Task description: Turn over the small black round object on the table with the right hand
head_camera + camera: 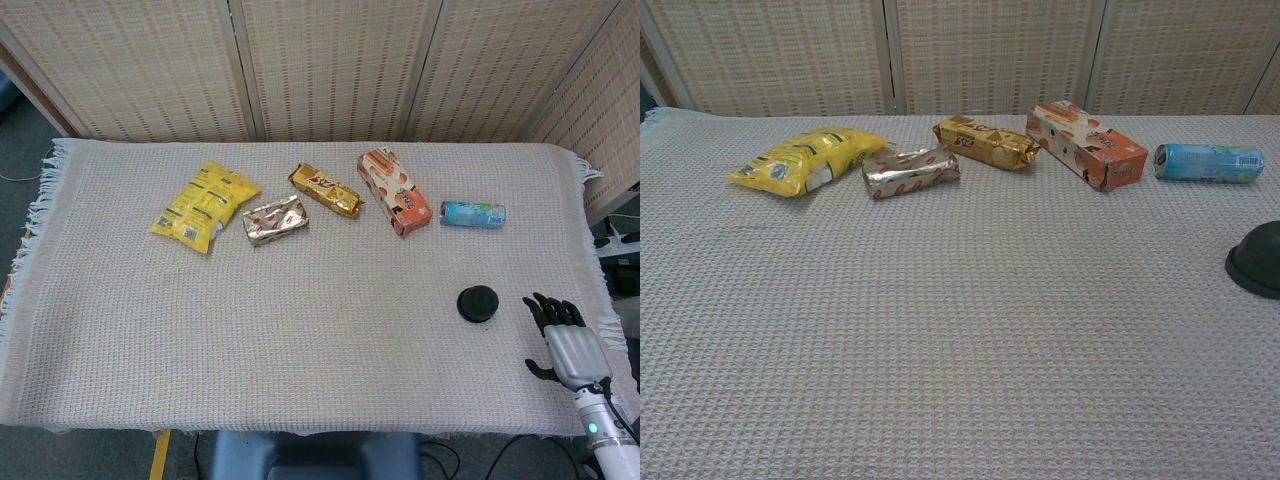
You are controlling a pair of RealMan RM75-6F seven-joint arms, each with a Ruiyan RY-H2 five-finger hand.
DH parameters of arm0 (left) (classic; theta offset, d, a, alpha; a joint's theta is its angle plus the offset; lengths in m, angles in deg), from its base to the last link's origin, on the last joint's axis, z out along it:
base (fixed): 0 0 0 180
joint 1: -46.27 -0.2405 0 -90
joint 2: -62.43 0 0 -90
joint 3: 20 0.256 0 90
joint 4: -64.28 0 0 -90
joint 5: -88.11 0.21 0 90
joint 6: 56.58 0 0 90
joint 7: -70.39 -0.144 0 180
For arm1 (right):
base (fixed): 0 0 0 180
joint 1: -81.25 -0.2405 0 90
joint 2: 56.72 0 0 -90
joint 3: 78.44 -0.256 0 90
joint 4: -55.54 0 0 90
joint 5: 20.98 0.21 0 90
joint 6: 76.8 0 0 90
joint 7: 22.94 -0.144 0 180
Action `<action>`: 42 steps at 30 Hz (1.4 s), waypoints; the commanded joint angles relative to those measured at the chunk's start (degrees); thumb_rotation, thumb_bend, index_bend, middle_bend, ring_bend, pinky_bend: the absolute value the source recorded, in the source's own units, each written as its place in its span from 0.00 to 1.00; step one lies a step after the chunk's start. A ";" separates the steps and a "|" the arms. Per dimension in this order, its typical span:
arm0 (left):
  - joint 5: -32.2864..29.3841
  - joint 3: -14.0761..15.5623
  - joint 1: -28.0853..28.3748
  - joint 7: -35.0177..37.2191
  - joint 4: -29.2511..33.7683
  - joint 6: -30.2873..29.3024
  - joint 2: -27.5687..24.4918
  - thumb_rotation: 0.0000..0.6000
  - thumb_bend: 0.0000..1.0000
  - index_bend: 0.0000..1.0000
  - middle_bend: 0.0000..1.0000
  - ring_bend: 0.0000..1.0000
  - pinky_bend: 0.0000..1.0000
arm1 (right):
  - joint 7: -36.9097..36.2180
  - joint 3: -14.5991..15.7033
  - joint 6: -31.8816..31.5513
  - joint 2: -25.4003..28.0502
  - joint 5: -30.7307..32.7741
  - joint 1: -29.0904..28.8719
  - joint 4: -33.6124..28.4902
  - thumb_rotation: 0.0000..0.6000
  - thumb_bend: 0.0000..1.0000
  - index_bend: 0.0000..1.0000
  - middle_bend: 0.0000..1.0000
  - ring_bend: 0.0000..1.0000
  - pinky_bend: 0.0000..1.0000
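Near right on cloth (pixel 300 330): black dome (pixel 478 303), resting on its wide rim, round so no long axis. Just right of it and slightly nearer, right hand (pixel 565 340), fingers spread, holding nothing, not touching. Left hand out of sight. Next: reach left and slightly far to grip dome rim.

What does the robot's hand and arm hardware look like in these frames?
Only the right hand shows, in the head view: black fingers, a silver-grey metallic back plate, a pale wrist section with a small green light and a thin dark cable alongside. The left hand is out of view.
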 commanded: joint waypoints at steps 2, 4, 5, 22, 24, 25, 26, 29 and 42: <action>0.04 0.01 -0.04 0.12 0.01 -0.08 -0.06 1.00 0.53 0.50 0.15 0.21 0.54 | 0.13 -0.03 0.07 -0.09 0.12 -0.05 0.09 1.00 0.18 0.00 0.00 0.00 0.01; 0.18 0.05 -0.17 0.17 0.05 -0.36 -0.11 1.00 0.53 0.50 0.15 0.21 0.54 | 0.12 -0.02 -0.06 -0.21 0.00 -0.02 0.23 1.00 0.18 0.00 0.00 0.00 0.01; 0.24 0.06 -0.24 0.20 0.07 -0.51 -0.13 1.00 0.53 0.50 0.15 0.21 0.54 | 0.06 -0.04 -0.21 -0.29 -0.15 0.01 0.31 1.00 0.18 0.00 0.00 0.00 0.01; 0.57 -0.20 -0.63 0.98 -0.59 -2.03 0.25 1.00 0.53 0.50 0.15 0.21 0.54 | -2.48 -2.11 -13.40 -7.49 -8.98 3.17 8.46 1.00 0.18 0.00 0.00 0.00 0.01; 0.99 -0.36 -0.70 1.07 -1.09 -2.83 0.69 1.00 0.53 0.50 0.15 0.21 0.54 | -2.69 -2.34 -12.64 -7.06 -8.32 3.04 8.24 1.00 0.18 0.00 0.00 0.00 0.01; 1.17 -0.42 -0.69 0.99 -1.35 -3.08 0.93 1.00 0.53 0.50 0.15 0.21 0.53 | -2.73 -2.48 -11.96 -6.71 -7.82 2.84 8.01 1.00 0.18 0.00 0.00 0.00 0.01; 1.31 -0.46 -0.66 0.88 -1.60 -3.26 1.16 1.00 0.53 0.50 0.15 0.21 0.53 | -2.67 -2.73 -11.19 -6.38 -7.15 2.56 7.84 1.00 0.18 0.00 0.00 0.00 0.01; 1.59 -0.44 -0.64 0.40 -2.02 -3.49 1.70 1.00 0.53 0.50 0.15 0.21 0.53 | -2.61 -4.15 -8.42 -5.72 -4.47 1.18 7.81 1.00 0.18 0.00 0.00 0.00 0.01; 2.46 -0.94 -1.00 0.62 -3.75 -6.16 3.31 1.00 0.53 0.50 0.15 0.19 0.52 | -3.99 -8.76 12.81 -2.68 9.96 -9.39 6.75 1.00 0.18 0.00 0.00 0.00 0.01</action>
